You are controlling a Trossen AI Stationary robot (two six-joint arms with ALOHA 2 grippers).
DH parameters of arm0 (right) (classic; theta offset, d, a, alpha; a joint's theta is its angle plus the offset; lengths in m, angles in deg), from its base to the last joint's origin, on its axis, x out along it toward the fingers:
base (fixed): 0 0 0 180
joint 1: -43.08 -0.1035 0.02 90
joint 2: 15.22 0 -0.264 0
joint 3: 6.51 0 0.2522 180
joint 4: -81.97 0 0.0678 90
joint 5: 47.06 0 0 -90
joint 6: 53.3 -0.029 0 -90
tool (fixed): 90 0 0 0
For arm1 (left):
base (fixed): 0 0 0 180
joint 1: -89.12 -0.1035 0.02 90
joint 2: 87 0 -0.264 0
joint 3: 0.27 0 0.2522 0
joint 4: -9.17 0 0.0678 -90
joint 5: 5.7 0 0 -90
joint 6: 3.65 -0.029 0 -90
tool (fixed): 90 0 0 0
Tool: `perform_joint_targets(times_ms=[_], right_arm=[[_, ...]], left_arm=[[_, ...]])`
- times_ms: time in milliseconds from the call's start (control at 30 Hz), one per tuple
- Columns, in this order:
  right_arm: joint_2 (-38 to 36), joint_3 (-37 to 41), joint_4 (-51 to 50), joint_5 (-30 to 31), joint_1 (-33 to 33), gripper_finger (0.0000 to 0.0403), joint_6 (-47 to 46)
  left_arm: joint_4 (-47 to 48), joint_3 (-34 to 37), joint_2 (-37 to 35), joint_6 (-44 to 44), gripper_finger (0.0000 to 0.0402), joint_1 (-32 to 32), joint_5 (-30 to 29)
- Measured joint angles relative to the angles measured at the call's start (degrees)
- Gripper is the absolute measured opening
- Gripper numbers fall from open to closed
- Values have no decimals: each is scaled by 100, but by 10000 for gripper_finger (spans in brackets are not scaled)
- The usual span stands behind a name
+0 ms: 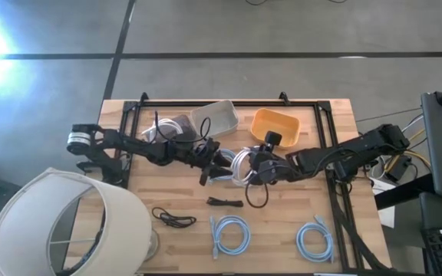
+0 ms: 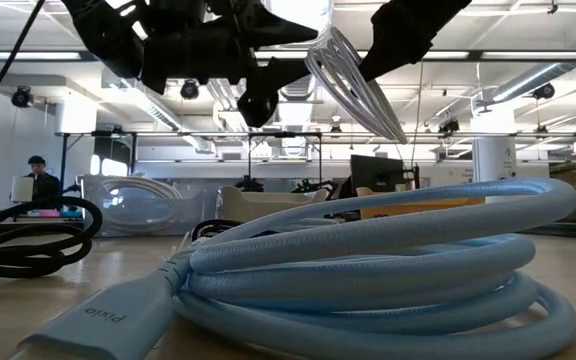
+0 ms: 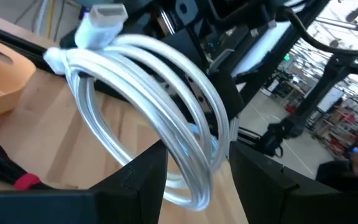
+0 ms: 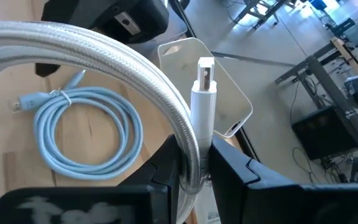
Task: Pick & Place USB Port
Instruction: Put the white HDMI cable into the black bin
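A white USB cable, tied in a coil [image 1: 240, 165], hangs in the air over the middle of the table between my two grippers. My left gripper [image 1: 212, 159] is part open around its left side and my right gripper [image 1: 262, 170] is shut on its right side. In the low view the coil [image 2: 353, 85] slants clear of the table below the dark arms. Its white plug [image 4: 204, 87] stands up past my right gripper's fingers. The other plug [image 3: 101, 28] shows at the coil's far end in the left wrist view. My left gripper has the bundled strands of the coil [image 3: 197, 177] between its two parted fingers [image 3: 145, 177], coming level from the table's left. The fingers lie across the strands, and the coil is lifted clear. My right gripper pinches the strands just below the white plug [image 4: 190, 163] between its two fingers [image 4: 166, 165]. It comes from the table's right, across the strands, and the coil stays clear of the table.
An orange bin [image 1: 275, 126] and a white tray [image 1: 215, 116] sit at the far side. Two light blue coiled cables [image 1: 229, 234] [image 1: 315, 241] lie near the front edge. Black cables [image 1: 173, 218] [image 1: 225, 202] lie mid-table. A large lampshade [image 1: 60, 222] covers the near left corner.
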Motion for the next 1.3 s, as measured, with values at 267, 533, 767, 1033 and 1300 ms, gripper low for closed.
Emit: perform_joint_targets(times_ms=[267, 533, 767, 1033, 1300], right_arm=[[0, 0, 116, -5, 1, 63, 4], [0, 0, 126, -12, 1, 63, 7], [0, 0, 305, -10, 1, 63, 26], [0, 0, 590, -30, 7, 67, 184], [0, 0, 590, -19, 14, 116, 199]], left_arm=[[1, -63, 1, 92, 177, 5, -403], [-7, -76, 1, 61, 177, 33, -435], [4, -218, 4, -169, 177, 111, -451], [29, -222, 4, -278, 147, 153, -431], [486, -212, 4, -246, 48, 142, -474]])
